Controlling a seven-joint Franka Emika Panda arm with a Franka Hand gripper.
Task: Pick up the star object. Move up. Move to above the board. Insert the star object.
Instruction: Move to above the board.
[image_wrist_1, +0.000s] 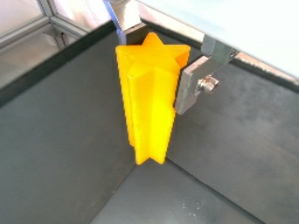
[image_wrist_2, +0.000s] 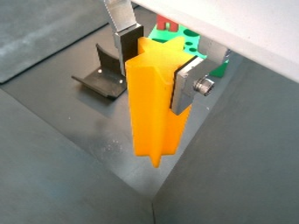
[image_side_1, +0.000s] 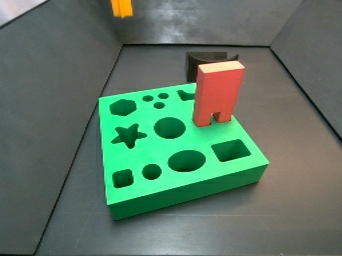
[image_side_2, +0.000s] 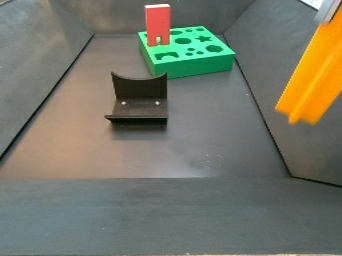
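Gripper (image_wrist_2: 149, 63) clamped on the star object (image_wrist_2: 156, 101), raised clear above the dark floor (image_wrist_2: 70, 171). In both wrist views, flat silver fingers (image_wrist_1: 193, 83) pressed against opposite sides of the orange-yellow prism near its top end, ridged body hanging down from between them, lower tip free and touching nothing. Star-shaped top face plain in a wrist view (image_wrist_1: 152, 54). In a side view, only the bottom end of the star object (image_side_1: 122, 8) visible at the top edge, left of centre, well apart from the board (image_side_1: 174, 150) filling the middle of the frame. In a side view, star object (image_side_2: 313, 72) tilted along the right edge, gripper fingertip just in frame there. Board (image_side_2: 187, 50) near the upper centre, with a red block (image_side_2: 159, 25) standing upright on it. Star-shaped hole (image_side_1: 128, 135) on the board's left side open. Fixture (image_side_2: 136, 98) on the floor left of centre, apart from the board.
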